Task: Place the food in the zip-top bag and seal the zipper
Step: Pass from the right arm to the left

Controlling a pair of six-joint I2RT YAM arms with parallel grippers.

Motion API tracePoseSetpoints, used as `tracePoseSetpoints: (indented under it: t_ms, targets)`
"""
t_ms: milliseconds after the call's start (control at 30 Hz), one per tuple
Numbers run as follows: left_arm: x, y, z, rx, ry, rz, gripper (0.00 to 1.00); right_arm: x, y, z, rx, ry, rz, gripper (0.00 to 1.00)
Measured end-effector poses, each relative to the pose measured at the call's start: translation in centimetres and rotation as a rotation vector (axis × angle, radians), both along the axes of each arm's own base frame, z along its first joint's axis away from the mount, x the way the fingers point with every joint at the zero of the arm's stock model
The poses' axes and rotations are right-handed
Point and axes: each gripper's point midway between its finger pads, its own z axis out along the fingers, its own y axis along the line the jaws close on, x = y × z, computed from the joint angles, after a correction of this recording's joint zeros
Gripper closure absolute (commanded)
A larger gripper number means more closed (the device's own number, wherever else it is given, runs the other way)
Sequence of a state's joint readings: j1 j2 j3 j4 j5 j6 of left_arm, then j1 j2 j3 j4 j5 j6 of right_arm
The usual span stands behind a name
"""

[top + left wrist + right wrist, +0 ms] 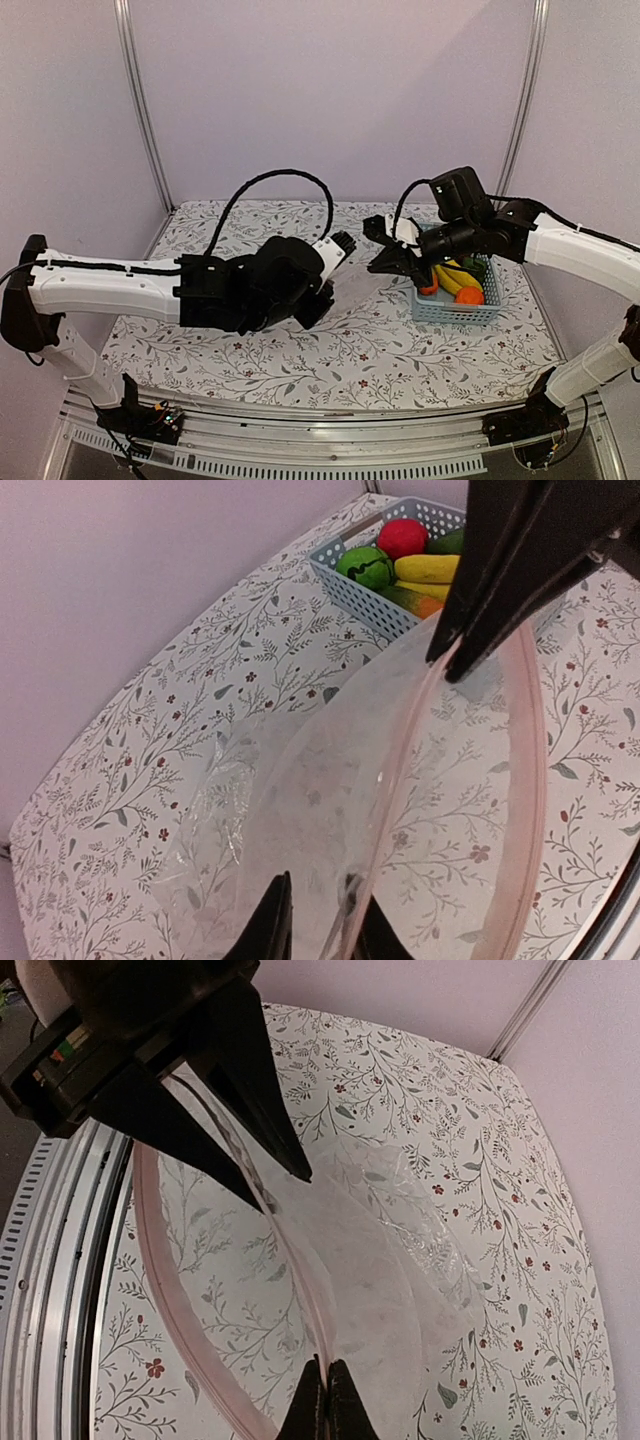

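The clear zip-top bag [352,282] hangs between my two grippers with its mouth spread open. Its pinkish zipper [400,760] shows as two lips; the other lip [165,1280] bows away. My right gripper [327,1385] is shut on one zipper lip, and it also shows in the left wrist view [447,668]. My left gripper [320,925] has its fingers apart, with the same lip running between them, against one finger. The food lies in the basket: green round piece [365,565], red apple [400,537], bananas [425,568], an orange [470,296]. The bag holds no food.
The light-blue basket [455,310] stands at the right of the flowered table, just behind my right gripper [385,262]. The left wrist's bulk [270,290] covers the table's middle. Metal rails run along the near edge [60,1290].
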State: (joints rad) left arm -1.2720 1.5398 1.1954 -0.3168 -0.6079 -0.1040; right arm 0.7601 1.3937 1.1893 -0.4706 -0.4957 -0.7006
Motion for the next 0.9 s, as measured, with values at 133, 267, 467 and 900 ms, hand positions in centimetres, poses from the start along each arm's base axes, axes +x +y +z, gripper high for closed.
tracePoseSetpoints:
  t_ms: [133,267,467,900]
  targets:
    - [0.5,0.0,0.4,-0.012,0.003,0.003,0.9,-0.2,0.1,0.0,0.004,0.002,0.011,1.0]
    - [0.8,-0.5,1.0,-0.028,0.005,-0.009,1.0,-0.2,0.1,0.0,0.005,0.004,0.013,0.99]
    - [1.3,-0.7,0.9,-0.035,0.015,-0.02,1.0,-0.1,0.0,0.3,0.011,0.029,-0.008,0.64]
    - [5.7,5.9,3.3,-0.118,-0.002,0.163,1.0,8.3,-10.2,4.2,0.158,0.139,-0.374,0.44]
